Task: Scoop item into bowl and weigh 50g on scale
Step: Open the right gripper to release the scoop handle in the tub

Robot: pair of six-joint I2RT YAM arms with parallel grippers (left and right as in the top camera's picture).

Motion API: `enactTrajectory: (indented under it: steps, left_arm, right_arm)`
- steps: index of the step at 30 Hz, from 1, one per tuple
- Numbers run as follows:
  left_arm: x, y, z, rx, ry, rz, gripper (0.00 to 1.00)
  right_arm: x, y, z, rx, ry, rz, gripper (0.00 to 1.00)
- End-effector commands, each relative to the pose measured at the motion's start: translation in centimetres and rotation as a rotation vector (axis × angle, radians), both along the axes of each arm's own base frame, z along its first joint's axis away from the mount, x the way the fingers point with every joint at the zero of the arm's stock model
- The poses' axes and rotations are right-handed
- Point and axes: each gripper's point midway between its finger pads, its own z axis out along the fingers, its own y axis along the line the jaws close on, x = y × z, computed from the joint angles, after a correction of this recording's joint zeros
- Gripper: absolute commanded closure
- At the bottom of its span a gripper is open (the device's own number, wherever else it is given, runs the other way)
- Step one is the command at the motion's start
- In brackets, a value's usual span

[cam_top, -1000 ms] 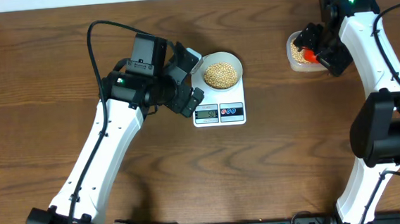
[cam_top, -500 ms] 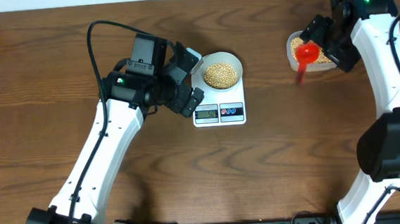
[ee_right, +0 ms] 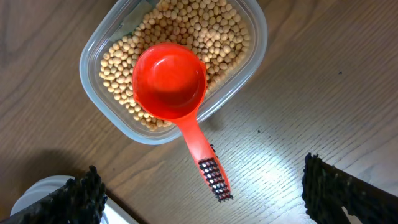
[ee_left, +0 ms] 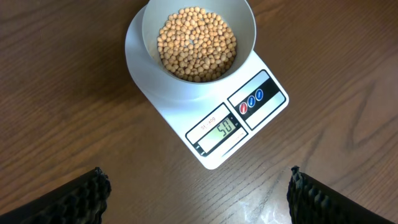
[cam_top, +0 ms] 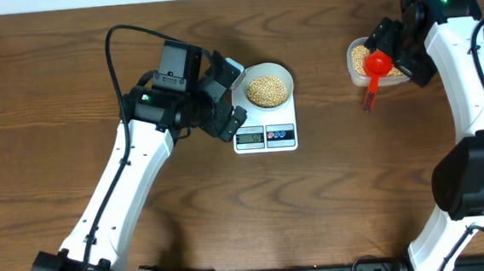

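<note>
on the wooden table (cam_top: 315, 199), tan round beans (ee_left: 196, 43) fill the white bowl (ee_left: 245, 22); left hand (ee_left: 198, 180) and right hand (ee_right: 200, 167) spread.

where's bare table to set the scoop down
Bare wood lies between the scale and the tub, and across the front of the table between the arms. Crowded: just left of the scale, where the left gripper hovers, and around the tub, where the handle of the red scoop sticks out.

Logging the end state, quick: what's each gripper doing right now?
Left gripper: open, holding nothing.
Right gripper: open, holding nothing; the red scoop lies free across the tub.
</note>
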Motion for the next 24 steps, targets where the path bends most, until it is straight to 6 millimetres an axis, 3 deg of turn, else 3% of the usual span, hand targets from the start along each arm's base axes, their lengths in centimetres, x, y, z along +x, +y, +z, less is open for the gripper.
enactTrajectory:
  steps: [1,7,14,24]
  left_arm:
    - [-0.1,-0.2,-0.6,-0.009,0.024,-0.002,0.07]
    - [-0.1,-0.2,-0.6,-0.009,0.024,-0.002,0.07]
    - [-0.1,-0.2,-0.6,-0.009,0.024,-0.002,0.07]
    - [-0.1,-0.2,-0.6,-0.009,0.024,-0.002,0.07]
  right_arm:
    - [-0.2,-0.6,0.6,-0.030,-0.008,0.029,0.01]
    - [-0.1,-0.6,0.6,-0.051,-0.003,0.107,0.01]
    - [-0.6,-0.1,0.7,-0.085,0.026,0.337,0.01]
    - [-3.2,-0.1,3.9,-0.130,0.041,0.522,0.01]
